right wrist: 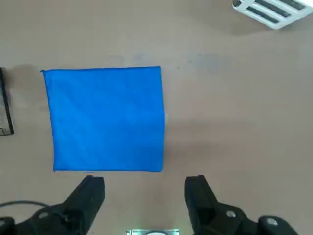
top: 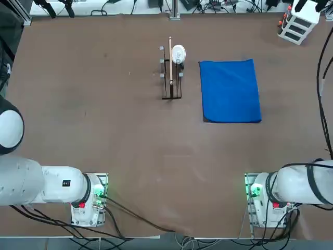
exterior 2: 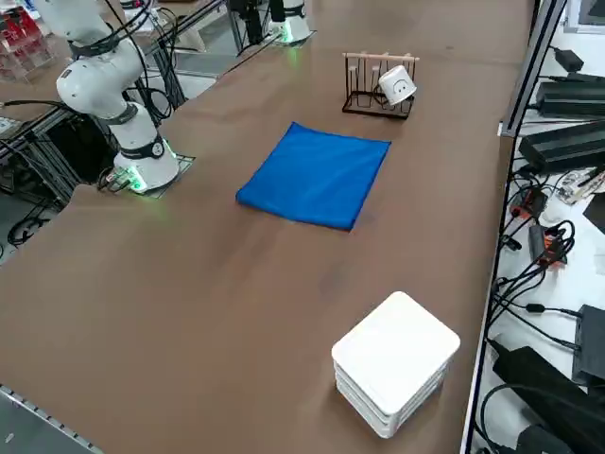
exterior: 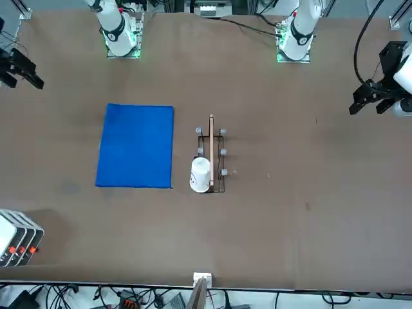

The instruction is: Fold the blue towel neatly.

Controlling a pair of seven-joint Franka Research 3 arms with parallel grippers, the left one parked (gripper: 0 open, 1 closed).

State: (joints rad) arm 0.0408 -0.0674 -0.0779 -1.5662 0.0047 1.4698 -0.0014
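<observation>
while right hand [right wrist: 145, 188] hovers fingers apart, blue towel [top: 230, 91] lies flat, long axis running away from robot.

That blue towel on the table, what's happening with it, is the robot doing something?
The blue towel lies flat on the brown table as a tidy rectangle, beside a small black wire rack holding a white cup. Nothing is touching it. The right gripper hangs above the table with its fingers open and empty, near one edge of the towel.
</observation>
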